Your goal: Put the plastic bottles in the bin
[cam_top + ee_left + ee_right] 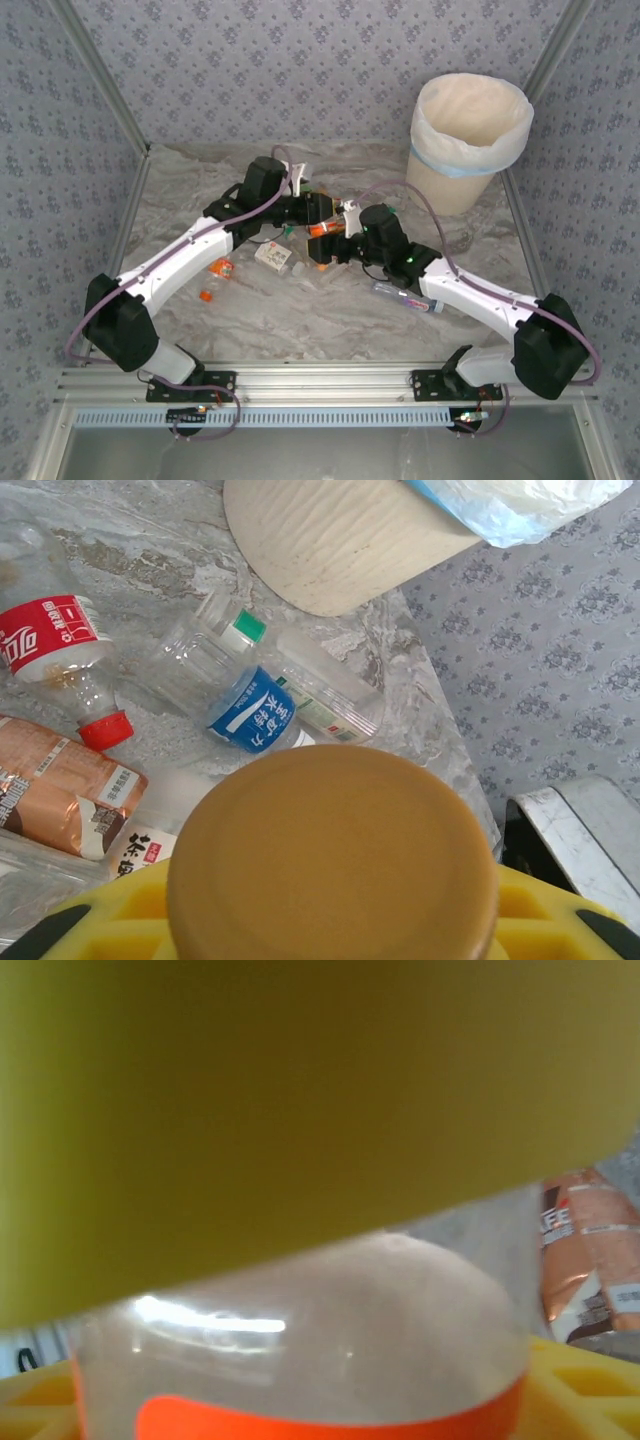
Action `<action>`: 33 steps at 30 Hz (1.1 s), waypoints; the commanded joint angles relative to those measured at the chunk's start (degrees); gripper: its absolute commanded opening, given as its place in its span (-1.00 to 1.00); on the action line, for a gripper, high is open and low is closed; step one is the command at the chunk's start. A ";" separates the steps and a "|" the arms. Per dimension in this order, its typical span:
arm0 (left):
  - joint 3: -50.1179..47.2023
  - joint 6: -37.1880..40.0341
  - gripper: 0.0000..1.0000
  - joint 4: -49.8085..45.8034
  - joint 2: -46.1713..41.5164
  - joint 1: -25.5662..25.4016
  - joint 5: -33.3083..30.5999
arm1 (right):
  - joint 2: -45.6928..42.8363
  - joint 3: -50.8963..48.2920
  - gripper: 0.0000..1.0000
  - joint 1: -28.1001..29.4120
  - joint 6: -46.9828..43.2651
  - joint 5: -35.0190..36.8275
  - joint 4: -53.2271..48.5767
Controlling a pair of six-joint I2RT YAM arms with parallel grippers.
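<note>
Clamping the cap end of an orange-labelled bottle (325, 231), the left tool (320, 220) holds it raised over the middle of the table (300, 330); the left wrist view looks straight onto the bottle's tan cap (330, 860) seated against a yellow pad. Facing it from the other side, the right tool (345, 232) has its yellow fingers (300, 1090) to the left and right of the bottle's clear body, the orange label band low in its wrist view; whether they press on the plastic or merely flank it, I cannot tell. This reads as a handover between the arms, with the bottle not yet passed. Beyond the meeting point, other bottles lie loose on the table: a red-labelled one (55, 635), a blue-labelled one (250, 712) and a green-capped one (243, 628) near the foot of the bin (450, 185), plus one beside the right forearm (405, 296). The bin stands at the far right corner, on the right arm's side. The next move probably calls for a firm grip from the right tool before the left tool lets go, then a lift high enough to clear the bag-lined rim.
</note>
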 commanded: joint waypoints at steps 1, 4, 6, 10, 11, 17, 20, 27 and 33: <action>0.94 0.40 -0.69 1.87 -0.92 -0.15 2.71 | -0.61 1.00 0.36 0.54 -1.90 1.74 1.19; 1.19 0.41 -0.08 1.54 -1.24 -0.15 2.94 | -1.58 1.22 0.22 0.53 -3.60 2.97 -1.56; 1.33 1.07 0.45 0.76 -1.70 -0.16 1.72 | -1.94 1.79 0.19 0.43 -4.76 4.31 -4.56; 2.67 2.09 0.93 -1.43 -2.53 0.75 0.01 | -2.79 3.20 0.16 -0.33 -6.05 6.14 -10.83; 2.77 1.82 0.98 -1.81 -2.91 1.42 -0.76 | -3.27 3.69 0.14 -0.77 -6.63 6.59 -12.65; -2.85 -4.01 0.99 0.79 -8.59 7.19 -8.21 | -6.04 6.66 0.08 -4.61 -9.73 8.07 -20.73; -8.08 -7.41 0.99 1.28 -12.74 11.39 -12.62 | -7.14 8.95 0.08 -7.07 -11.35 8.74 -23.45; -20.04 -2.97 0.99 -0.72 -25.33 17.83 -20.98 | -7.15 21.09 0.06 -16.42 -14.02 11.81 -32.34; -23.17 0.19 0.99 -8.48 -31.22 20.77 -28.39 | -2.56 33.21 0.08 -27.32 -18.20 12.60 -35.43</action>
